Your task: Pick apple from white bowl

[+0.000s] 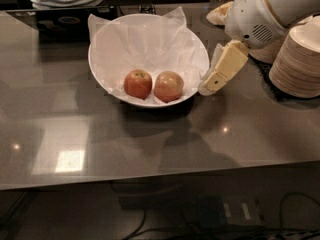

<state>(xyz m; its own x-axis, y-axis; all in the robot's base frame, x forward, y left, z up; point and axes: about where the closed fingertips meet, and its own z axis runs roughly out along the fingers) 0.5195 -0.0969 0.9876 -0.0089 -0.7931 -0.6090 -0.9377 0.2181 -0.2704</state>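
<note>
Hanging just outside the white bowl's (106, 85) right rim, your gripper (209, 87) holds nothing; how open it is, you cannot tell. Your apple (168, 86) lies in that bowl, toward the bench's (150, 149) far edge.

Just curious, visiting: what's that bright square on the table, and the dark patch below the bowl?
Camera view: the square is glare on the glossy table; the dark patch is shadow from the white bowl; the gripper hangs by its right rim.

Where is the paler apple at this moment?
In the camera view, the apple lies in the white bowl, on the right of the redder apple. The gripper hangs just outside the bowl's right rim.
</note>
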